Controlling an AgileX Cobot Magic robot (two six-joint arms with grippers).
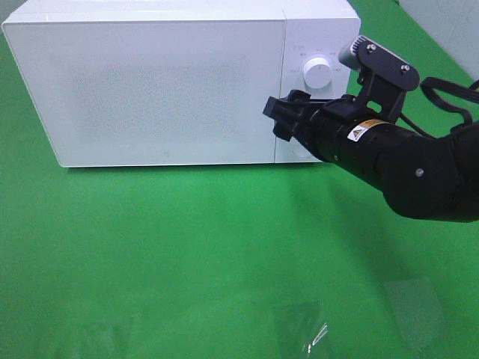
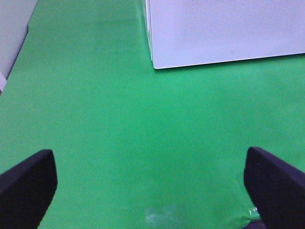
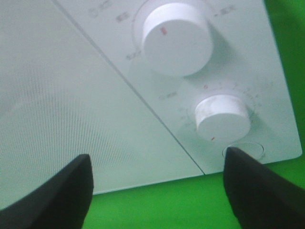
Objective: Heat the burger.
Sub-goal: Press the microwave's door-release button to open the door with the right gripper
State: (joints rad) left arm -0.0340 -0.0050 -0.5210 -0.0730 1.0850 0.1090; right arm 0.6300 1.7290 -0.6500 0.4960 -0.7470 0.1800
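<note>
White microwave sits on the green counter, door shut. The right hand is up against its front, right at the seam between the door and the control panel. Its fingers are spread wide with nothing between them, and the lower knob is just beside one finger. The left hand hangs over the green cloth near the microwave's corner, spread wide too and holding nothing. No view shows the burger, so I can't tell where it is.
</note>
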